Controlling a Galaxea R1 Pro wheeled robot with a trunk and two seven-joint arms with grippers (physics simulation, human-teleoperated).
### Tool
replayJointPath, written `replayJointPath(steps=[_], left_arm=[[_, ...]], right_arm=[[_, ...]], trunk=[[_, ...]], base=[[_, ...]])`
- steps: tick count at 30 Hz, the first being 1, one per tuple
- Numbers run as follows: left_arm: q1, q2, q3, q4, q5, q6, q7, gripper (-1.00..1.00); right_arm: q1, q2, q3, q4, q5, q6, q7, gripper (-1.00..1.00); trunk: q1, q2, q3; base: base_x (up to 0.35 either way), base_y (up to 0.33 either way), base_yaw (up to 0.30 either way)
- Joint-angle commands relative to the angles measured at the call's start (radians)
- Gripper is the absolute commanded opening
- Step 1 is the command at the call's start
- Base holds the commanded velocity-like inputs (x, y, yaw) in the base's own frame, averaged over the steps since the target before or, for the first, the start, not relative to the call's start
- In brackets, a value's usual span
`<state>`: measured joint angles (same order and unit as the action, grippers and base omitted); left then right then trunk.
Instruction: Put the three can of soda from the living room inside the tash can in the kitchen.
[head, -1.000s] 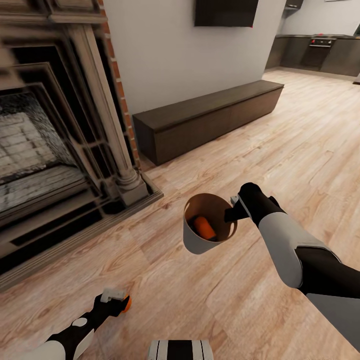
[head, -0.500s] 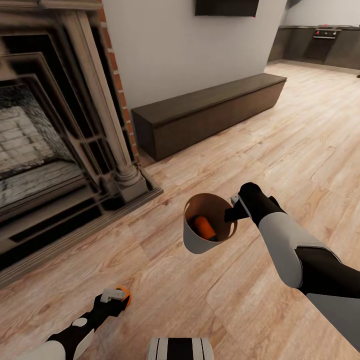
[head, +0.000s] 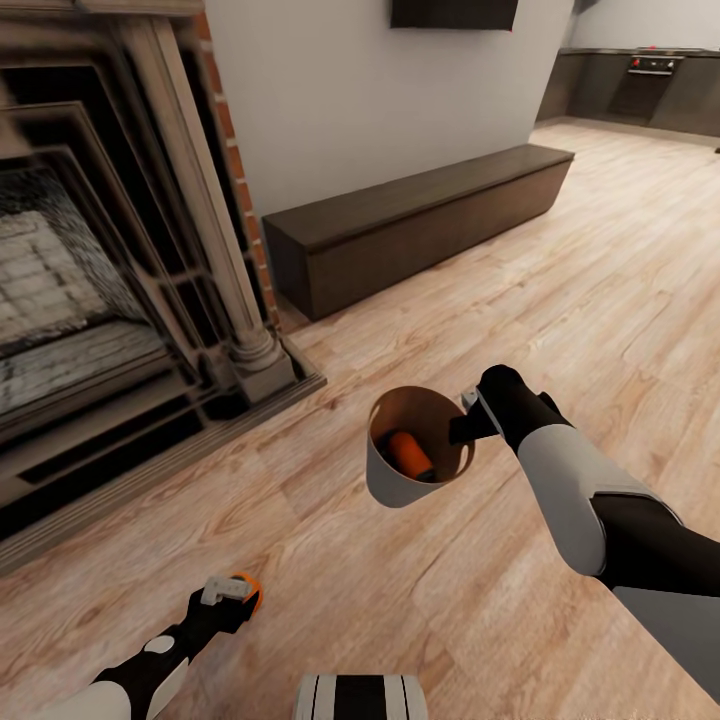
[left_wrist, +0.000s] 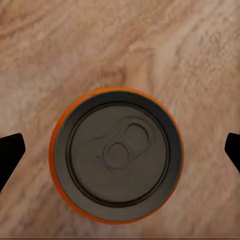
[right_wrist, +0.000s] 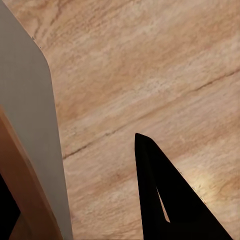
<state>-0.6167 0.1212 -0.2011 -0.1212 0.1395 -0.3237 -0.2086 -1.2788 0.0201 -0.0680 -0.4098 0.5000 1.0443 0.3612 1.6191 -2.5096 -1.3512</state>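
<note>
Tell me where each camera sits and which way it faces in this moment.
Head view: from the robot's head, down over the light wood floor, with both arms, the right claw holding the light grey round bin.
Left wrist view: above the upright orange soda can with dark grey top, between the open left claw's fingertips.
Right wrist view: along the bin's wall; one dark finger shows.
Shared: head and left wrist views show that can.

Light wood floor; brick fireplace left; dark low bench along grey wall; kitchen cabinets beyond.
</note>
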Motion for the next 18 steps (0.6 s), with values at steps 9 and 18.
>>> replayJointPath(steps=[9, 18], left_arm=[[0.0, 0.0, 0.0, -0.001, 0.001, 0.0, -0.001, 1.0], [0.0, 0.001, 0.001, -0.002, 0.004, -0.001, 0.0, 1.0]], right_arm=[[-0.001, 0.0, -0.003, 0.0, -0.026, 0.003, 0.002, -1.0], [-0.001, 0.0, -0.002, 0.0, -0.026, 0.003, 0.002, -1.0]], trunk=[[0.002, -0.001, -0.019], [0.002, -0.001, -0.019]], base=[[0.0, 0.0, 0.0], [0.0, 0.0, 0.0]])
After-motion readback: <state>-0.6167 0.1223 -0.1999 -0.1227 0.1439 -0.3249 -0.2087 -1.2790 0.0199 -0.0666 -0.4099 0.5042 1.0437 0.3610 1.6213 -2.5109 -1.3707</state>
